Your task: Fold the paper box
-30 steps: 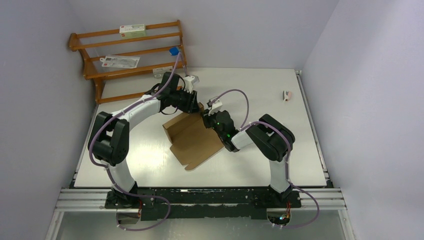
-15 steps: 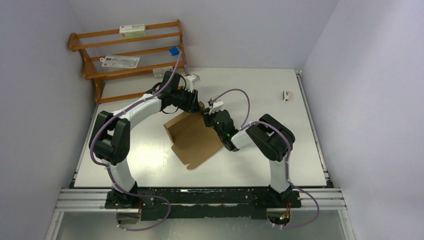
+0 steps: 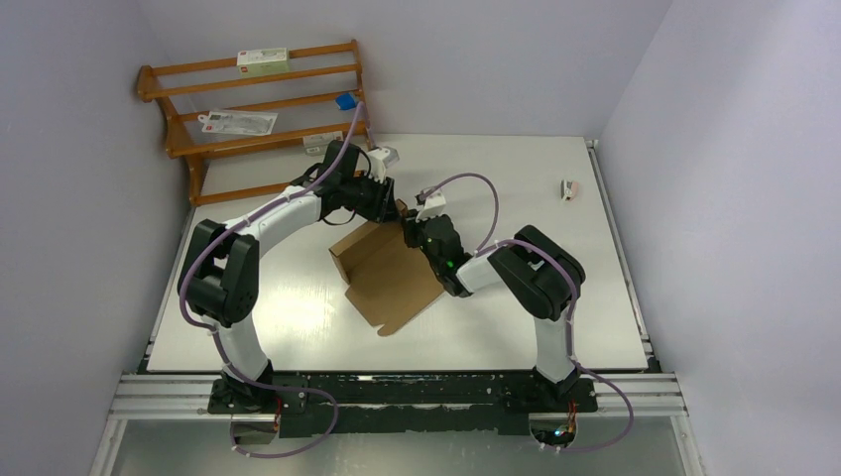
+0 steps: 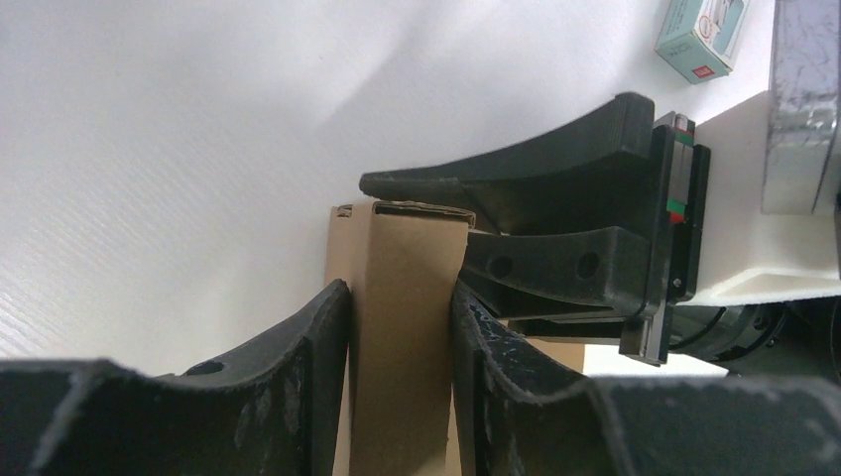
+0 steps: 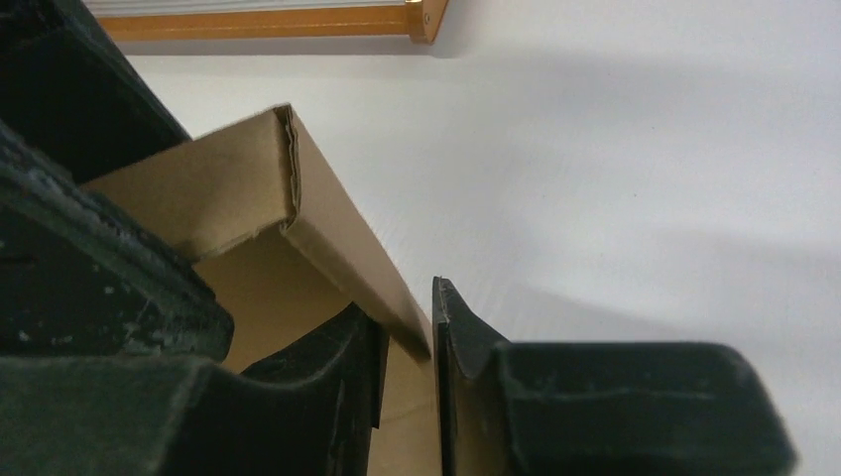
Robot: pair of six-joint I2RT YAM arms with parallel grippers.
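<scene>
The paper box (image 3: 389, 278), a brown cardboard sheet with a raised wall along its far-left side, lies mid-table. Both grippers meet at its far corner. My left gripper (image 3: 391, 206) reaches in from the left. In the left wrist view it (image 4: 400, 322) is shut on the upright folded cardboard wall (image 4: 407, 288), whose faces both fingers press. My right gripper (image 3: 412, 228) comes from the right. In the right wrist view it (image 5: 407, 332) is shut on the thin edge of a box wall (image 5: 337, 238). The right gripper's black fingers (image 4: 536, 193) also show just behind the wall in the left wrist view.
A wooden rack (image 3: 258, 109) with white cartons (image 3: 263, 59) and a blue item (image 3: 344, 100) stands at the back left. A small object (image 3: 569, 188) lies near the table's right edge. A teal-and-white carton (image 4: 699, 30) shows in the left wrist view.
The box has slid and turned slightly to the right, its near corner shifting right. Both grippers have stayed nearly still at the far corner.
</scene>
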